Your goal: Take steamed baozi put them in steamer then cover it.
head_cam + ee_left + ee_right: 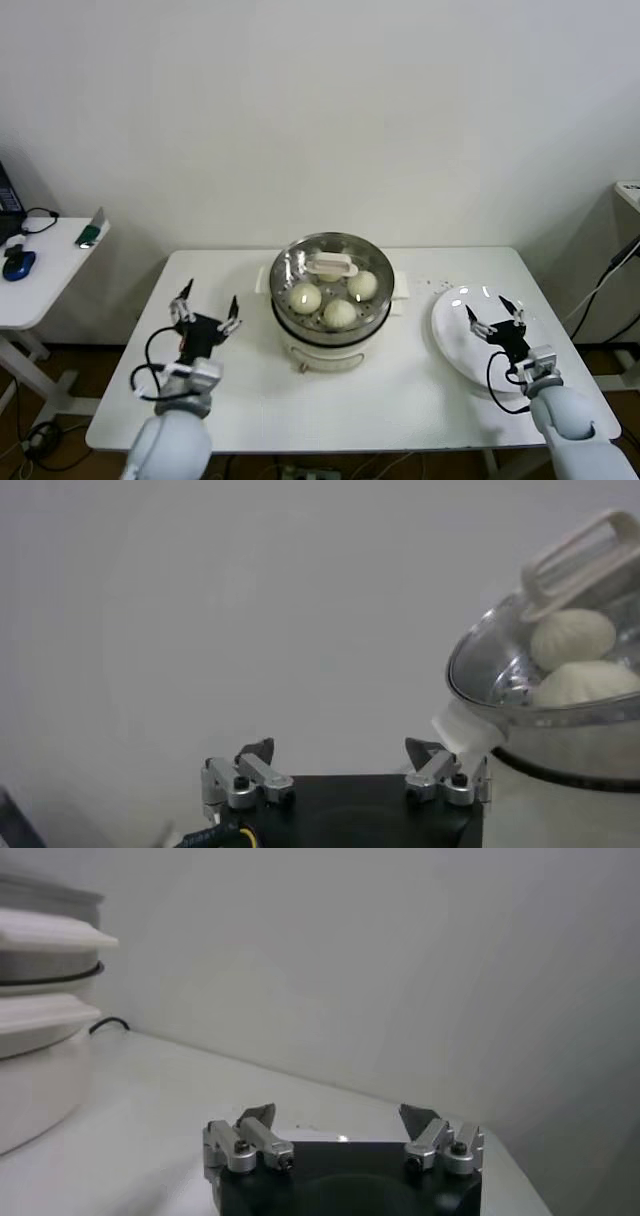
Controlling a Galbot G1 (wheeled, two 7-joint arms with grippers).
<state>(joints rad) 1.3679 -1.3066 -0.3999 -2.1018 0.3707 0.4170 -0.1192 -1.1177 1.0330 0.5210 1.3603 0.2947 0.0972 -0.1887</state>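
Already the cover (331,262) sits on the steamer (331,300), with baozi (340,313) visible beneath the glass; three show clearly and a fourth is hard to make out behind the handle. Both pincers are spread wide and hold nothing. From the left pincer (205,312), the steamer stands just to its right on the desk (250,400). From the right pincer (497,318), which hovers over the empty plate (455,345), the steamer lies well to its left. Judging by this, the task looks essentially done. What remains is to confirm the cover seats evenly on the rim, and to draw both arms back low and clear without brushing the side handles or nudging the plate.
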